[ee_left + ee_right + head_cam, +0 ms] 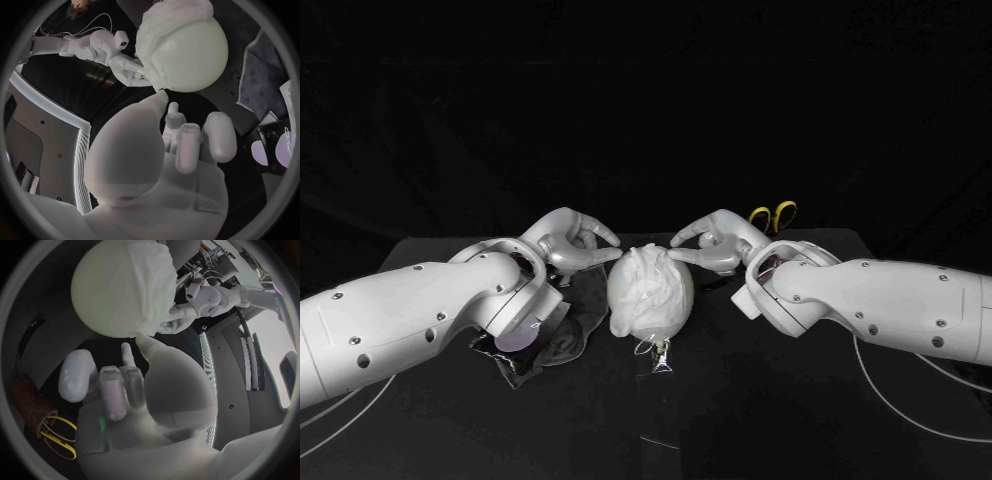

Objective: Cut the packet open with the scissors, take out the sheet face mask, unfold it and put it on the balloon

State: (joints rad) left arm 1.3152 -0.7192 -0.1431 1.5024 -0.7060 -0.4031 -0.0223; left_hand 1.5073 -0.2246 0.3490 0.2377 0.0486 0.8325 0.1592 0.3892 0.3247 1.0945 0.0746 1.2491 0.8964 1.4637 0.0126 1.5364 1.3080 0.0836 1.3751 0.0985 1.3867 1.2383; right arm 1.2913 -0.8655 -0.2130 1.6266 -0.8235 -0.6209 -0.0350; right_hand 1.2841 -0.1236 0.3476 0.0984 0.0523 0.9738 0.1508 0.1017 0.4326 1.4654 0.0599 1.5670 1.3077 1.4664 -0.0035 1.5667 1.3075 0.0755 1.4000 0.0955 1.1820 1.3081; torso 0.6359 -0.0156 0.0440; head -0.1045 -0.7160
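The balloon (658,318) lies in the middle of the desk (776,405), and I measure everything from it. The sheet mask (643,275) is out of its packet and draped, crumpled, over the far end of the balloon, while the near end with the knot is bare.

My left hand (574,245) sits against the balloon's left side at the mask's edge. Its thumb reaches out with the tip on the balloon, its index finger reaches out too, and its other fingers (187,145) are curled in toward the palm. I cannot tell whether it pinches the mask or only presses on it.

My right hand (711,246) mirrors it on the balloon's right side, with its fingertips on the mask's edge. Its thumb and index finger point at the balloon and its remaining fingers are folded. I cannot tell whether it grips there either.

The packet (270,137) lies on the desk to the left of the balloon, under my left arm and beside a grey cloth (269,75) that is just next to the balloon. The scissors (776,214), with yellow handles, stand beyond the balloon to its right, behind my right hand, blades down in a brown holder (31,400).
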